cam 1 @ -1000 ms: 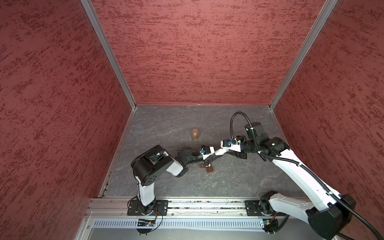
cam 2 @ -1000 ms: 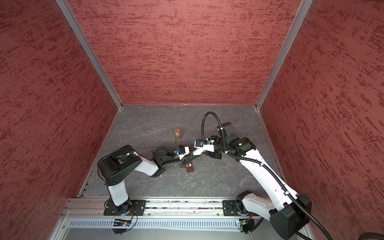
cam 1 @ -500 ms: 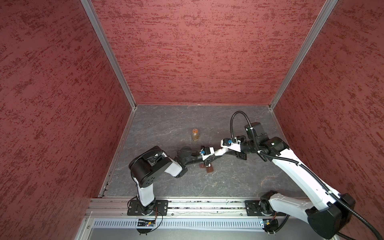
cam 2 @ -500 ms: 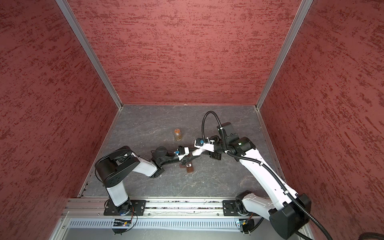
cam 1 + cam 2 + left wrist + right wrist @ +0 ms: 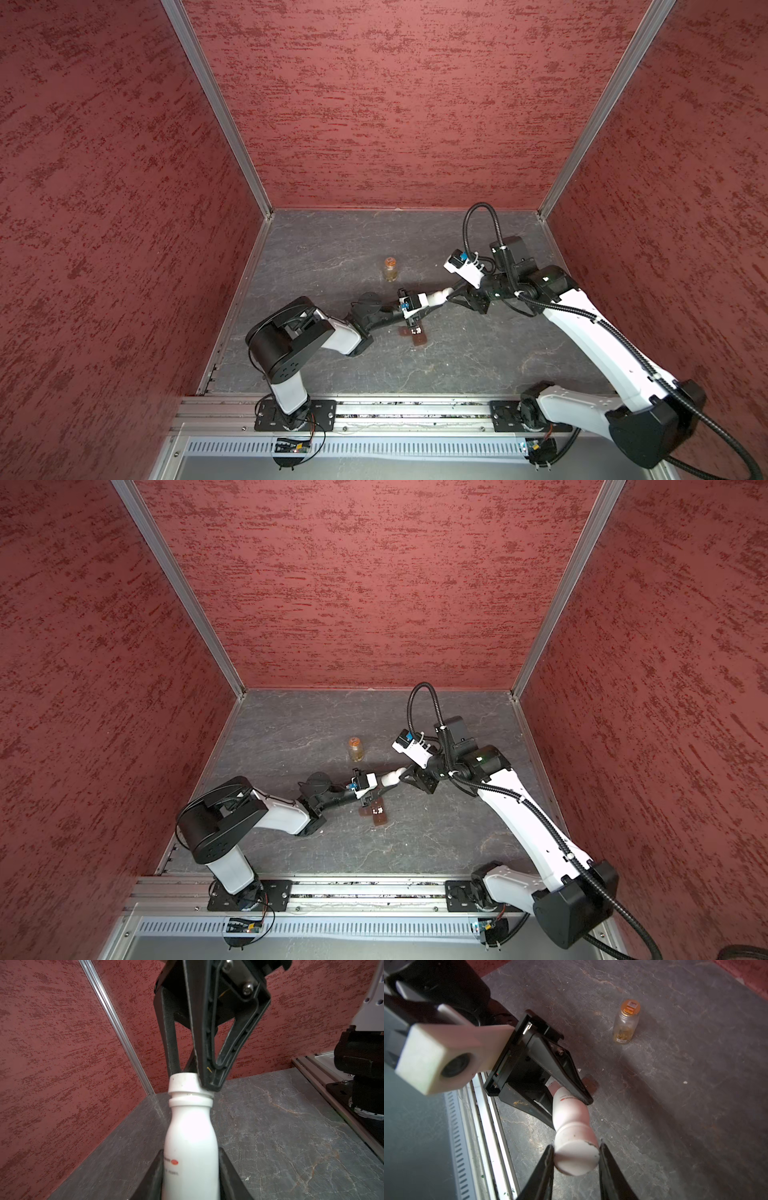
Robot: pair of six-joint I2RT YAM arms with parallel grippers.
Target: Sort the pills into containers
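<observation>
A clear, orange-lidded jar [image 5: 390, 270] stands on the counter [image 5: 332, 257]. The left tool [image 5: 190, 1178] pinches the body of the white bottle [image 5: 191, 1136], held off the counter. The containers [image 5: 377, 816] lie on the counter just below this tool, with whitish pills [image 5: 377, 810] in one cell. The right tool [image 5: 576, 1153] pinches the bottle's cap [image 5: 182, 1082].

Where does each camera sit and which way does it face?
Top views: high over the base rail, looking down at the table; left arm and right arm whole, white bottle, pill box.
Left wrist: on left arm, facing along left gripper, shut on the bottle body; right gripper nips the cap.
Right wrist: on right arm, facing down at the table; own fingers on the cap, left gripper beyond.
Shared: both wrist views show the bottle held at both ends.
</observation>
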